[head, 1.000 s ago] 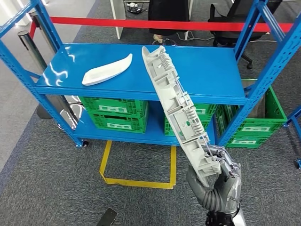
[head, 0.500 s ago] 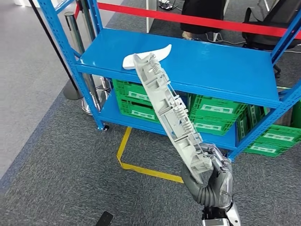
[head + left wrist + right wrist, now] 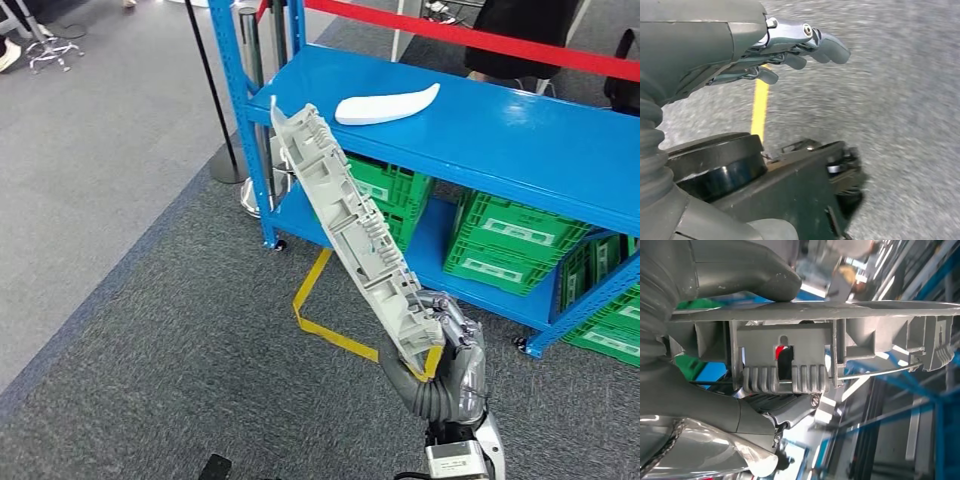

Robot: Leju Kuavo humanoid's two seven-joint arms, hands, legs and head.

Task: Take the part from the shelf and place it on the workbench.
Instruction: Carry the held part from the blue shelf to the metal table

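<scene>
Grey ribbed plastic part (image 3: 355,235) being carried, off the shelf.
The right hand (image 3: 445,360) is gripping its near end, so the long axis is slanting up and far-left from the grip; the left hand (image 3: 764,50) is hanging with nothing in it, fingers loosely extended. Farther off, a white curved piece (image 3: 386,104) is lying on the blue metal shelf (image 3: 513,150).

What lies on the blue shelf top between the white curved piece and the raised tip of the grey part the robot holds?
In the head view, only bare blue shelf top separates the white curved piece from the tip of the grey part gripped by the right hand.
</scene>
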